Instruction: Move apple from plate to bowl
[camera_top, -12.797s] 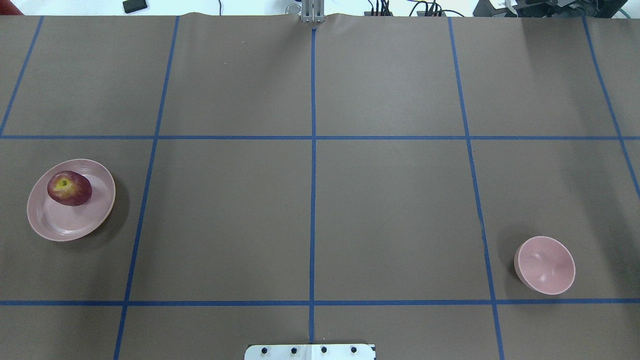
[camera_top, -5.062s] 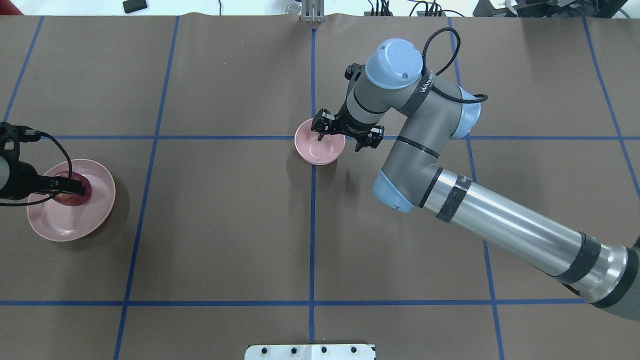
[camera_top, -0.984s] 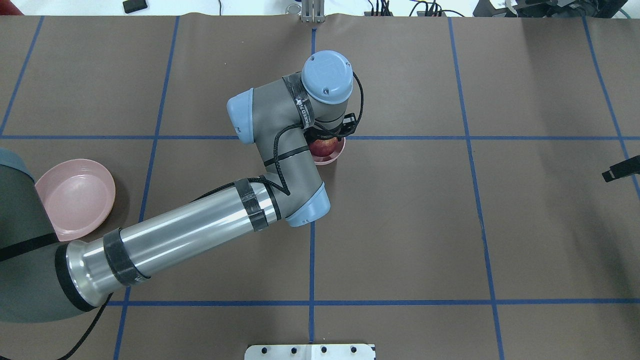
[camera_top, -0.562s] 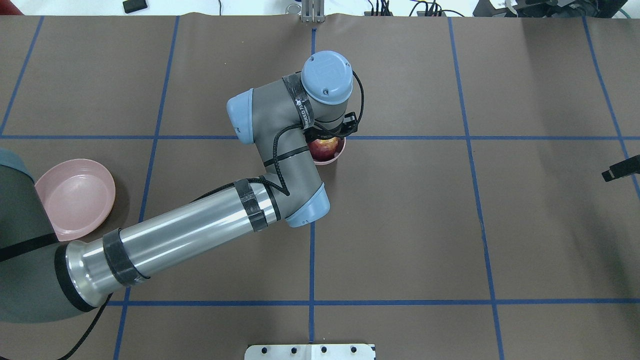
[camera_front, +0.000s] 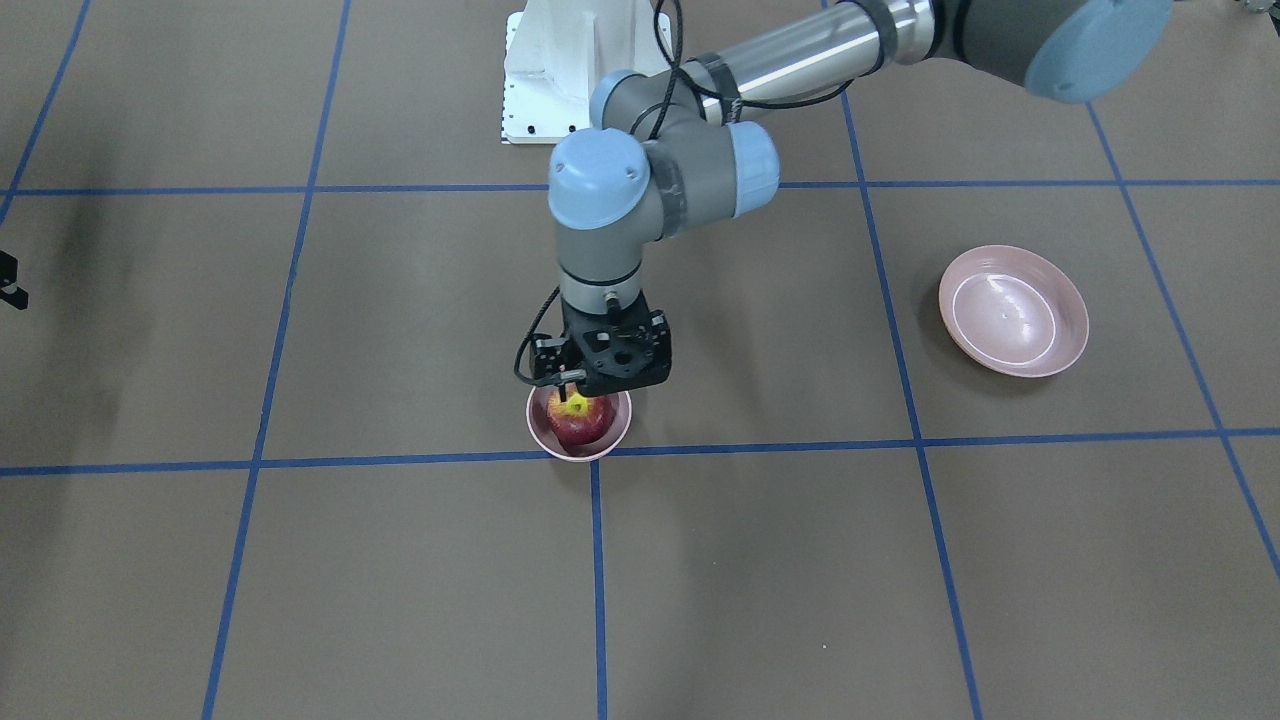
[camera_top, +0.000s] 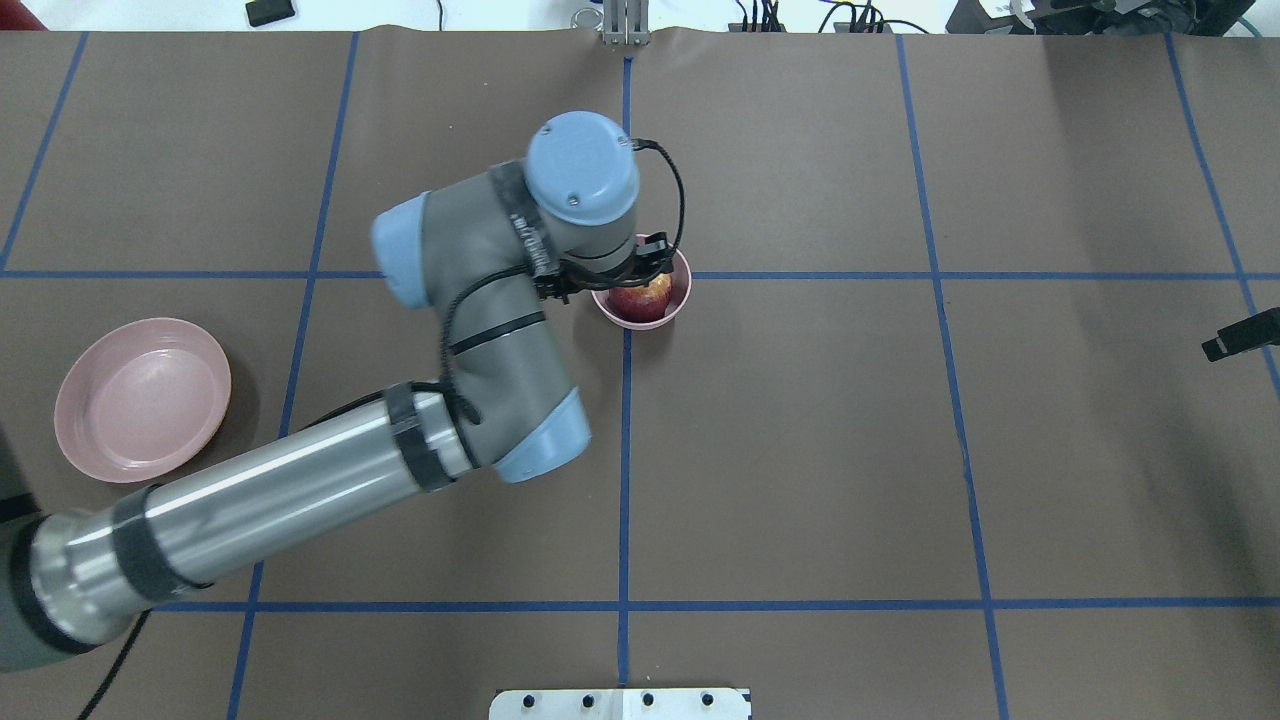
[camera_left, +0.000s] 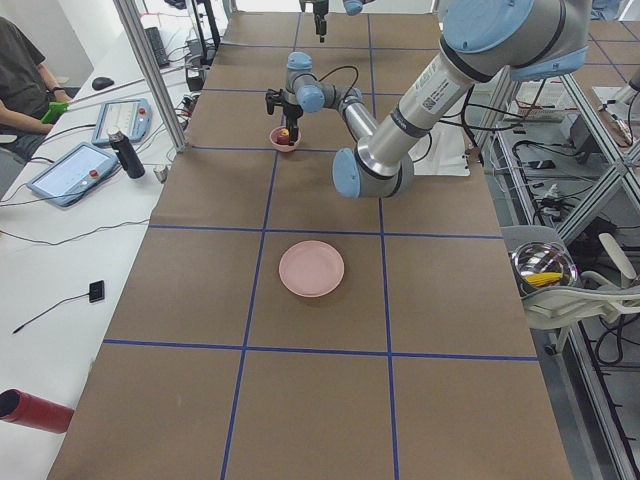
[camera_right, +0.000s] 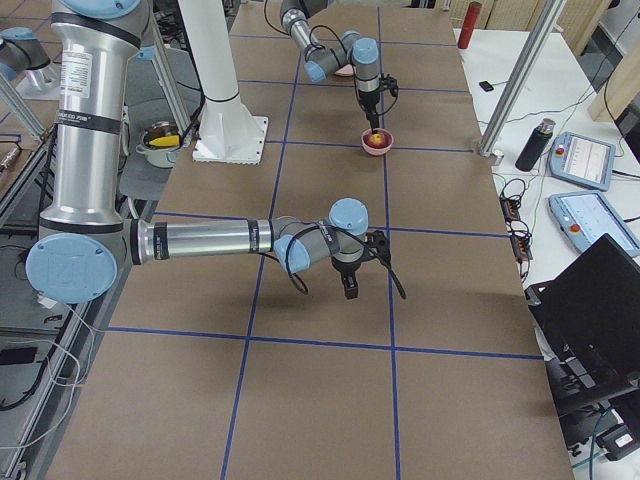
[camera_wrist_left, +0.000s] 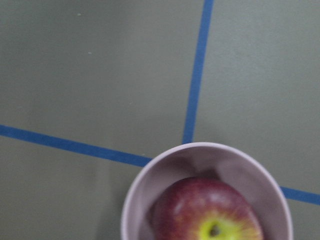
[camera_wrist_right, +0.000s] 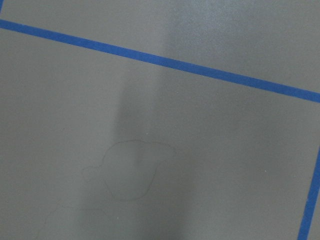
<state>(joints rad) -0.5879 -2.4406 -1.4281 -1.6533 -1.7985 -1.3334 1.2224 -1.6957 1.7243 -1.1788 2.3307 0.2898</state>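
Observation:
The dark red apple (camera_top: 640, 297) sits stem up inside the small pink bowl (camera_top: 682, 290) at the table's centre, on the blue cross lines. It shows there in the front view too (camera_front: 580, 420), in the bowl (camera_front: 612, 440). My left gripper (camera_front: 590, 390) hangs just above the apple, open, and holds nothing. The left wrist view shows the apple (camera_wrist_left: 207, 212) free in the bowl (camera_wrist_left: 135, 185), with no fingers in sight. The pink plate (camera_top: 140, 400) lies empty at the left. My right gripper (camera_top: 1240, 335) is at the right edge; I cannot tell its state.
The robot's white base plate (camera_top: 620, 703) is at the near edge. Blue tape lines cross the brown table cover. My left arm (camera_top: 300, 490) stretches from the near left to the centre. Tablets (camera_left: 75, 172) and a bottle (camera_left: 128, 155) lie off the table.
The left wrist has drawn back to the left, which uncovers more of the bowl. The apple stays in the bowl. The right gripper has moved only slightly.

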